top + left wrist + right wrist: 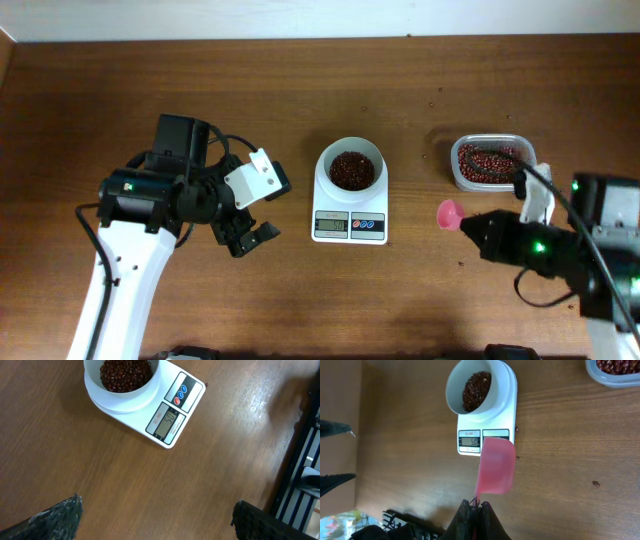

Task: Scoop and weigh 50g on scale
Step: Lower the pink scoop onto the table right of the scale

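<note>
While the scale (349,226) sits mid-table, its bowl (325,166) part-filled with red beans (351,170), a bean-filled tub (454,166) stands rightward; the right gripper (470,226) pinches a pink scoop (449,213), the left gripper (250,238) gapes empty.

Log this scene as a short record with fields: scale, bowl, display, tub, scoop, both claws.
scale: white, mid-table
bowl: on the scale, holding dark red beans
display: seems to read 50; digits small
tub: clear, red beans inside, right of the scale, apart from it
scoop: pink, between scale and tub in the overhead view
right claw: shut on the scoop's handle
left claw: open, empty, left of the scale
</note>
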`<state>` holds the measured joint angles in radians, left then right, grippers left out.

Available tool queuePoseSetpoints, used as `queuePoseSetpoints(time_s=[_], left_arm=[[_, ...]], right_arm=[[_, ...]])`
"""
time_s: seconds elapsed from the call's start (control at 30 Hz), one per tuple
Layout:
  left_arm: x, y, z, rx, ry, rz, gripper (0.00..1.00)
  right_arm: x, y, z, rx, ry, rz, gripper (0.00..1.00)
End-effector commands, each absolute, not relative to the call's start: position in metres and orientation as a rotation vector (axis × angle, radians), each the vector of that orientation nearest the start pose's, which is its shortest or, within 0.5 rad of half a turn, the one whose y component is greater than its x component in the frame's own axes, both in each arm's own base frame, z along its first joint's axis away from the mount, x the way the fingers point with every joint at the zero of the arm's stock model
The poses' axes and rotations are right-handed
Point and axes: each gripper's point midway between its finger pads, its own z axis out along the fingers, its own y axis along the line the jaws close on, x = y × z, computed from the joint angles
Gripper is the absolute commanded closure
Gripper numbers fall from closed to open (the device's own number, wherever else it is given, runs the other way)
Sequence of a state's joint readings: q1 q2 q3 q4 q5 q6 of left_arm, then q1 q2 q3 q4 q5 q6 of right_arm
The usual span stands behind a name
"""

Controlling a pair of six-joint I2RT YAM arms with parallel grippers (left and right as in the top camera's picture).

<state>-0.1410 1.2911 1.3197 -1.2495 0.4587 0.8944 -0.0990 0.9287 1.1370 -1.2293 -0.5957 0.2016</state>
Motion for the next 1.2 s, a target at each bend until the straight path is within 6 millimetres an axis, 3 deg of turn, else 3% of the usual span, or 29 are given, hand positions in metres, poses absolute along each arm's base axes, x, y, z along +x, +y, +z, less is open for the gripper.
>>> queuePoseSetpoints(time_s=[0.0,0.13,0.37,0.57,0.83,1.0,1.07,1.17], left_arm=[[0.256,-0.114,0.222,1.402,2.216,-0.399,0.01],[0.256,-0.114,0.222,1.402,2.216,-0.399,0.01],[0.256,-0.114,0.222,1.402,2.216,-0.399,0.01],[0.256,-0.114,0.222,1.402,2.216,-0.399,0.01],[0.256,-0.114,0.222,1.402,2.216,-0.399,0.01],[0.256,-0.114,0.222,1.402,2.216,-0.399,0.01],[0.256,-0.114,0.222,1.402,2.216,-0.399,0.01],[0.256,-0.114,0.222,1.402,2.216,-0.399,0.01]], right_arm=[[0.194,0.078,0.255,0.127,2.498,0.792,0.96],[0.181,0.07,0.252,0.157,2.516,0.707,0.96],[0.193,0.065,0.259,0.165,2.429,0.672,0.96],[0.199,0.064,0.21,0.284,2.497,0.714,0.96],[0.209,0.064,0.133,0.496,2.438,0.787,0.96],[0.216,0.062,0.113,0.486,2.411,0.782,0.96],[0.217,0.053,0.106,0.59,2.411,0.731,0.96],[0.214,0.034,0.084,0.905,2.4,0.657,0.96]])
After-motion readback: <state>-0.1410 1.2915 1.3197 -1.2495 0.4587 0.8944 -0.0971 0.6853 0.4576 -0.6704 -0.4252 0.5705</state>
